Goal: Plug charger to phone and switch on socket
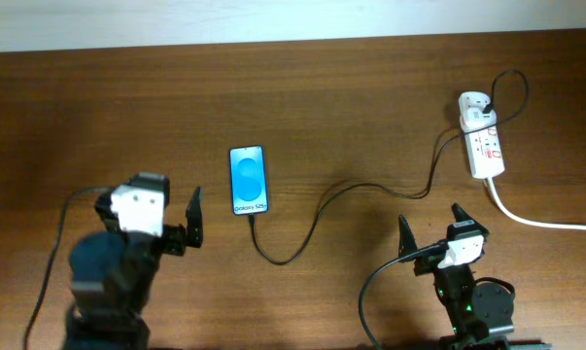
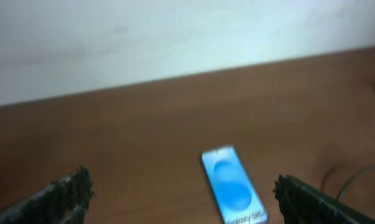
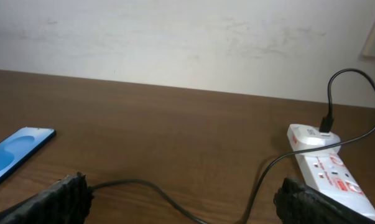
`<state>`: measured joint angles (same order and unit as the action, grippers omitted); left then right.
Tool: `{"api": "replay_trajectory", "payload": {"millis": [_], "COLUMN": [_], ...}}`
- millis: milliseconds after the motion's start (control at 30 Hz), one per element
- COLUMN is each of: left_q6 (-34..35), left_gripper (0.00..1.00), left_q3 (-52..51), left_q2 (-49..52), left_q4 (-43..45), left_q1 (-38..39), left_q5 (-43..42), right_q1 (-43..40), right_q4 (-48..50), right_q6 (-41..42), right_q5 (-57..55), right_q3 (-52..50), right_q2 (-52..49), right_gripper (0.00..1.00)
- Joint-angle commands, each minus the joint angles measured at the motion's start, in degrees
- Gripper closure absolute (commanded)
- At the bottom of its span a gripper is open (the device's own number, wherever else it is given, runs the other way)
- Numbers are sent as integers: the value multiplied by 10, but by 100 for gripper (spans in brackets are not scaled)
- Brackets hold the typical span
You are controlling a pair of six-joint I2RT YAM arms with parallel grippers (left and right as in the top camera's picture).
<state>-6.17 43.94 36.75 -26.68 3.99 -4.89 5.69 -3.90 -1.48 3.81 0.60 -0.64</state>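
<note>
The phone (image 1: 248, 180) lies flat on the table, blue screen up, and also shows in the left wrist view (image 2: 233, 185) and the right wrist view (image 3: 14, 154). The black charger cable (image 1: 317, 216) runs from the phone's near end, where its tip sits, in a loop to the white adapter on the socket strip (image 1: 482, 135). The strip shows in the right wrist view (image 3: 327, 169). My left gripper (image 1: 193, 219) is open and empty, left of and nearer than the phone. My right gripper (image 1: 430, 229) is open and empty, above the cable, nearer than the strip.
The strip's thick white cord (image 1: 545, 221) trails off the right edge of the table. A pale wall (image 3: 175, 37) rises behind the table's far edge. The arms' own black cables hang near the front edge.
</note>
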Motion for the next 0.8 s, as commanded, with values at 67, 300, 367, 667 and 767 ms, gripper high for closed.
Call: {"api": "replay_trajectory", "payload": {"millis": [67, 300, 367, 667, 767], "left_q6": [-28, -32, -32, -32, -32], "left_gripper": [1, 1, 1, 1, 1], "left_q3": [-254, -417, -435, -434, -434], "left_q2": [-206, -340, -365, -365, -365], "left_q4": [139, 228, 225, 225, 225], "left_q1": [-5, -41, -42, -42, -42], "left_q5": [4, 3, 2, 2, 2], "right_q1": [2, 2, 2, 2, 2], "right_q4": [-4, -4, -4, -4, -4], "right_q6": [2, 2, 2, 2, 2], "right_q5": [-7, -7, -7, -7, -7], "right_q3": [-3, -3, -3, -3, -3], "right_q2": [4, 4, 4, 4, 4], "right_gripper": [2, 2, 2, 2, 2]}}
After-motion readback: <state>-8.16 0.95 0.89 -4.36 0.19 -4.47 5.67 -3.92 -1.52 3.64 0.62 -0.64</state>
